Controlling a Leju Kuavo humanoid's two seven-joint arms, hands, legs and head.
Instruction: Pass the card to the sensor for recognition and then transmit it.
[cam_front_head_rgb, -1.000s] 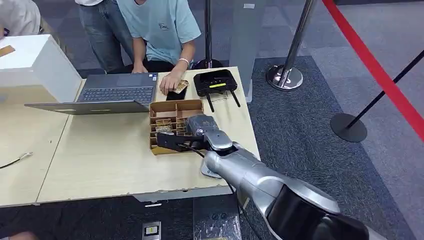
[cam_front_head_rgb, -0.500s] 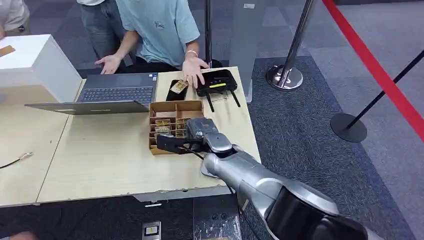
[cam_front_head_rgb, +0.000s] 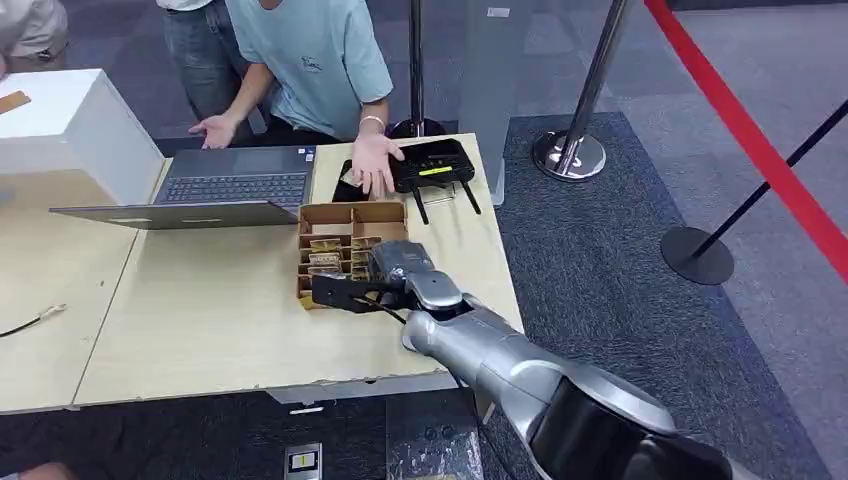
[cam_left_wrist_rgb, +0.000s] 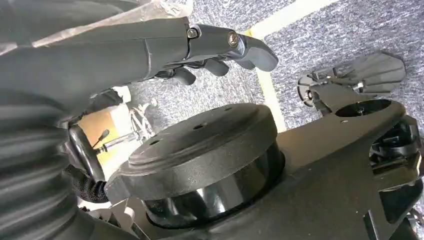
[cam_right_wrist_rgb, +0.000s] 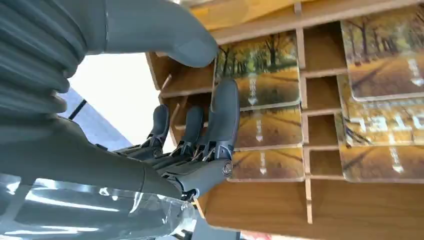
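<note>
The right robot hand (cam_front_head_rgb: 362, 288) reaches over the wooden card box (cam_front_head_rgb: 330, 215) on the counter (cam_front_head_rgb: 200, 320), its dark fingers (cam_right_wrist_rgb: 224, 112) stretched forward and apart, with nothing held between them. In the right wrist view the fingertips lie on or just above the cards (cam_right_wrist_rgb: 260, 75) standing in the box's slots, the thumb (cam_right_wrist_rgb: 165, 35) raised over the box's edge; whether a fingertip actually touches a card cannot be told. The cards show an autumn tree picture and sit in several compartments divided by thin wooden walls.

The left robot hand (cam_left_wrist_rgb: 220, 47) hangs beside the robot's body above grey carpet, its fingers loosely curled with nothing in them.

Beyond the box, toward the far edge of the counter, a person's hand (cam_front_head_rgb: 372, 160) is held open, palm up, over a dark sensor pad (cam_front_head_rgb: 345, 180), just beside a black router (cam_front_head_rgb: 432, 165) with antennas. An open laptop (cam_front_head_rgb: 235, 180) lies to the left of the box, and a white box (cam_front_head_rgb: 70, 125) stands further left. Chrome stanchions (cam_front_head_rgb: 580, 100) and a red belt (cam_front_head_rgb: 750, 130) stand on the carpet to the right.
</note>
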